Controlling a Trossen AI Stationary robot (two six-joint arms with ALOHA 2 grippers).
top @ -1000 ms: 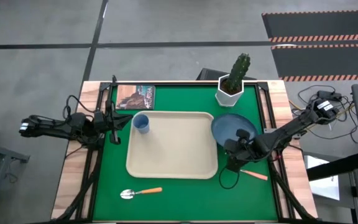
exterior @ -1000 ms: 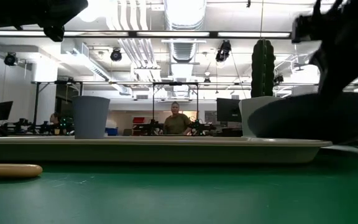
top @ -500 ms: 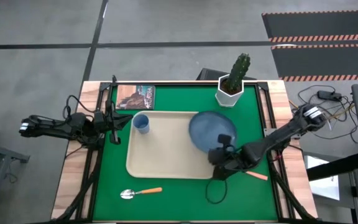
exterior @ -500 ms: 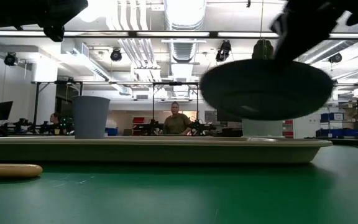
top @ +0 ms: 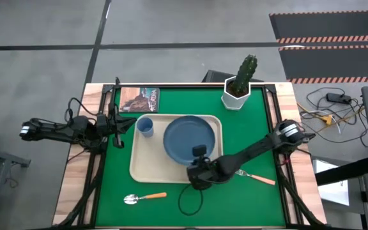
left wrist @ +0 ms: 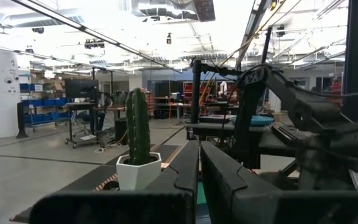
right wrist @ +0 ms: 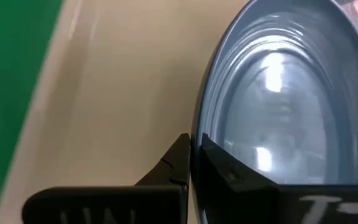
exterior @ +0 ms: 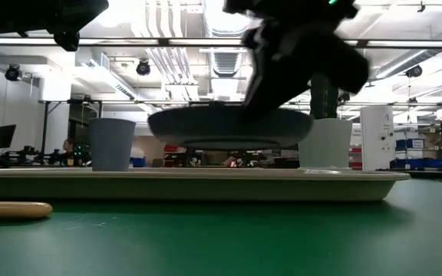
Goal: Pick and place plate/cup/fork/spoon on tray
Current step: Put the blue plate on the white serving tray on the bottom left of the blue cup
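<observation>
The dark slate-blue plate (top: 188, 137) hangs over the middle of the cream-beige tray (top: 147, 167), held by my right gripper (top: 198, 161) at its near side. In the low view the plate (exterior: 229, 127) sits level, clear of the tray (exterior: 206, 186). The light-blue cup (top: 144, 126) stands on the tray's far left corner. The spoon (top: 144, 197) lies on the green mat near the front edge. The fork (top: 255, 176) lies on the mat right of the tray. My left gripper (top: 116, 128) waits shut at the table's left edge. My right gripper pinches the plate's rim (right wrist: 196, 144) at the plate's near side, one finger (right wrist: 229, 175) over the inside of the plate and the other finger (right wrist: 178, 163) under it. The fingers come from the table's near right. The plate is level and lifted clear of the tray.
A white pot with a cactus (top: 238, 88) stands at the far right of the mat. A small book with a brown cover (top: 139, 99) lies at the far left. The right arm (top: 254, 150) stretches low across the mat above the fork.
My right gripper has carried the plate from the tray's right rim toward the table's left, over the tray's middle. The plate rose and tilted on the way, and now hangs lower and level above the tray.
</observation>
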